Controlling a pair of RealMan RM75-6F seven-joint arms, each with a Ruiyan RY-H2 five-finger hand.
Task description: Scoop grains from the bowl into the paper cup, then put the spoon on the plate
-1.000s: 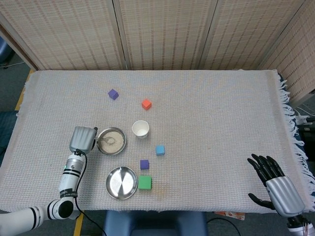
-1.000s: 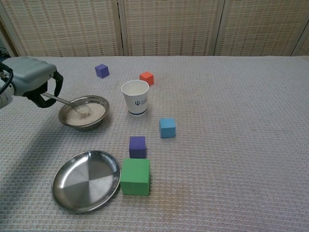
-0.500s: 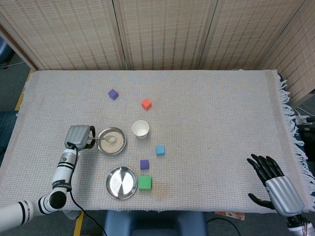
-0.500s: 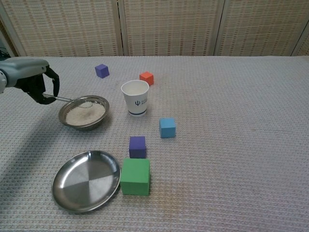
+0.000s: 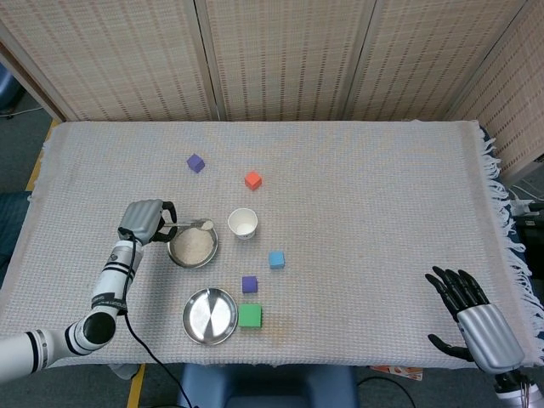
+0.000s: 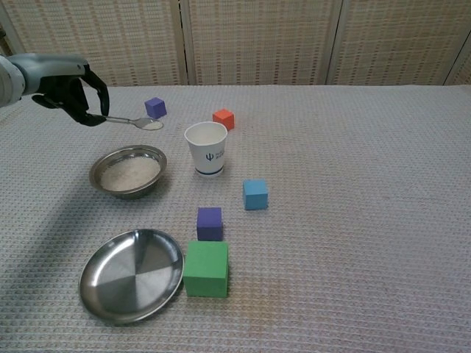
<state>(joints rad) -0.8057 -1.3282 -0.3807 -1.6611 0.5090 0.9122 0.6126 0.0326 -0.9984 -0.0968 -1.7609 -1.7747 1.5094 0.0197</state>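
Over at the left end of the tabletop, the left hand has its fingers curled around the handle of the spoon, which it holds roughly level in the air, its tip heaped with pale grains. In the head view the spoon's tip sits over the far rim of the bowl; in the chest view it hangs clearly above the bowl, lifted clear of the grains inside.

The bowl, a shallow metal one filled with pale grains, stands in the left half of the tabletop, toward the near edge. Nearer that edge lies the plate, a shiny metal dish with nothing on it. Just beside the plate's right rim is a green cube, and a small dark purple cube sits just behind the green one.

To the right of the bowl and close to it stands the paper cup, upright, white with a dark mark on its side. Behind it lies a red cube, and further left and back a purple cube. A blue cube sits to the right of the cup, a little nearer the front.

By the near right corner, the right hand hovers with its dark fingers spread apart, holding nothing.
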